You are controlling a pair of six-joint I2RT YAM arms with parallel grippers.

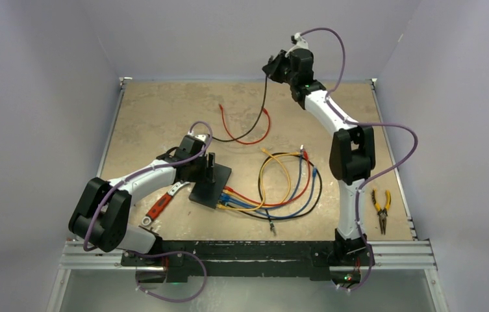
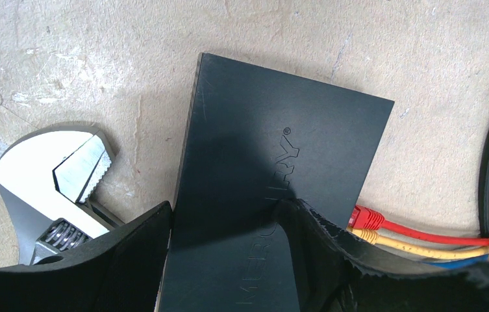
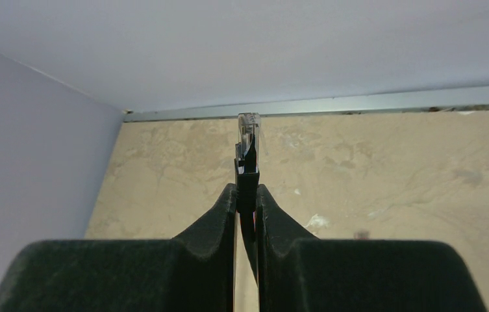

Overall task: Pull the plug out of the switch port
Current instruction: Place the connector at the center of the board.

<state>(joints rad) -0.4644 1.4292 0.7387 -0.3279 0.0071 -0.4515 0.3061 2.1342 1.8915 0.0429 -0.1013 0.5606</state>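
Observation:
The switch (image 1: 212, 184) is a flat matte black box (image 2: 274, 130), lying on the table at centre left. My left gripper (image 1: 206, 170) is part open on the switch, one finger (image 2: 144, 240) against its left edge and the other (image 2: 319, 240) on its top near the socket edge. A red plug (image 2: 366, 215) and a yellow plug (image 2: 366, 234) sit in its sockets; more are hidden. My right gripper (image 1: 274, 66) is raised at the far back, shut (image 3: 247, 190) on a black cable's clear-tipped plug (image 3: 249, 133). The black cable (image 1: 262, 107) hangs to the table.
Yellow, red, blue and black cables (image 1: 287, 188) loop to the right of the switch. A loose red cable (image 1: 254, 135) lies behind. An adjustable wrench (image 1: 160, 205) lies beside the left arm, close to the switch (image 2: 53, 182). Yellow-handled pliers (image 1: 380, 208) lie at the right edge.

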